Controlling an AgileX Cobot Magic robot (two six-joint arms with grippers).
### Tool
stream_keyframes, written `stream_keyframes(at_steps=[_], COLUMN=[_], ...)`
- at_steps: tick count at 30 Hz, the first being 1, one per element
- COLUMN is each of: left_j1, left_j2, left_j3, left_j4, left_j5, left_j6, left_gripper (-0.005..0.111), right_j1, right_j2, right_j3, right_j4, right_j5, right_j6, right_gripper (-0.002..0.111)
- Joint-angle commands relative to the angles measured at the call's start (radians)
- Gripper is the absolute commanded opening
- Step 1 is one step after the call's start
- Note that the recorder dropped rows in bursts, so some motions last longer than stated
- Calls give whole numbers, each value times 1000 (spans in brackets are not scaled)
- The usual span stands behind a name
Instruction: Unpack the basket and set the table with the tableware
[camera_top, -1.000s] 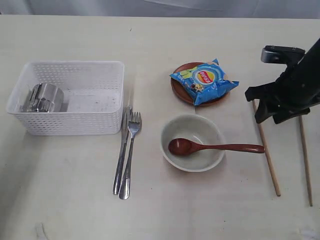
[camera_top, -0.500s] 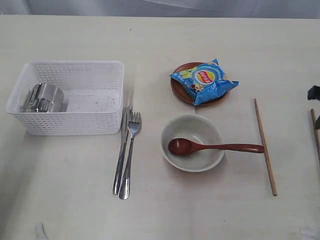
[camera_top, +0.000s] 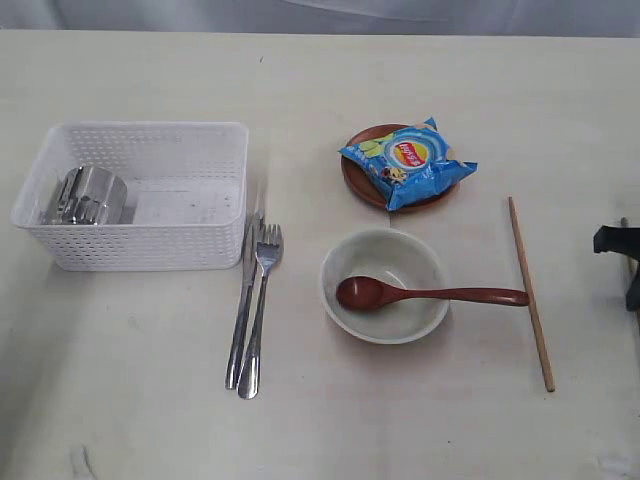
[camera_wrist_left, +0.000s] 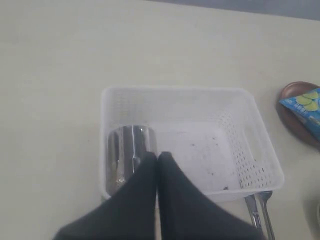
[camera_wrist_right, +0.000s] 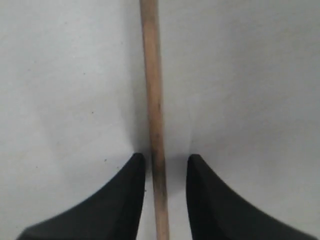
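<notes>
The white basket (camera_top: 140, 255) stands at the left of the table (camera_top: 400, 430) with the steel cup (camera_top: 88, 195) lying in it. Knife (camera_top: 243, 300) and fork (camera_top: 262, 300) lie side by side beside the basket. The grey-green bowl (camera_top: 330, 290) holds the wooden spoon (camera_top: 440, 295). One chopstick (camera_top: 530, 295) lies right of the bowl. My right gripper (camera_wrist_right: 165, 156) is open, low over the table, its jaws either side of another chopstick (camera_wrist_right: 152, 90) with small gaps. My left gripper (camera_wrist_left: 158, 156) is shut and empty held high in front of the basket (camera_wrist_left: 250, 165).
A blue chip bag (camera_top: 408, 160) lies on the round brown plate (camera_top: 356, 180) behind the bowl. Only a dark part of the right arm (camera_top: 618, 245) shows at the exterior view's right edge. The left arm is outside that view.
The right arm has swung off to the right edge of the exterior view and come down there, covering the far-right chopstick. That chopstick has shifted to the right and the one by the bowl slightly; nothing else on the table has moved.
</notes>
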Motion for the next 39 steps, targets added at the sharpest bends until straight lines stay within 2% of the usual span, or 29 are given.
stream_keyframes(at_steps=[1,5,7,10,11,17,29,35,39], left_j1=[-1,-1,-1,-1,-1,-1,-1,-1,-1], left_j2=[-2,-2,-2,-2,-2,-2,-2,-2,-2], left_j3=[7,7,7,7,7,7,7,7,7], left_j4=[-5,-5,-5,-5,-5,-5,-22,-33,-33], left_j5=[-14,-14,-12,-12,-12,-12,-14,-19,-19], left_j6=[1,1,1,1,1,1,1,8,8], left_gripper=[0,0,0,0,0,0,0,0,0], right_j1=[38,62,69,69,69,103,214,304,427], right_j2=[25,54,56,49,49,22,-206,-253,-269], right_j3=[3,1,1,1,1,-48,-157,-230,-238], right_j4=[-23,-36,-36,-39,-39,-32,-20,141,283], right_j5=[-25,-33,-33,-17,-14,72,240,361,370], right_j6=[0,0,0,-9,-12,-22,-22,-50,-52], right_gripper=[28,27,24,2,0,-1,-1,-1,-1])
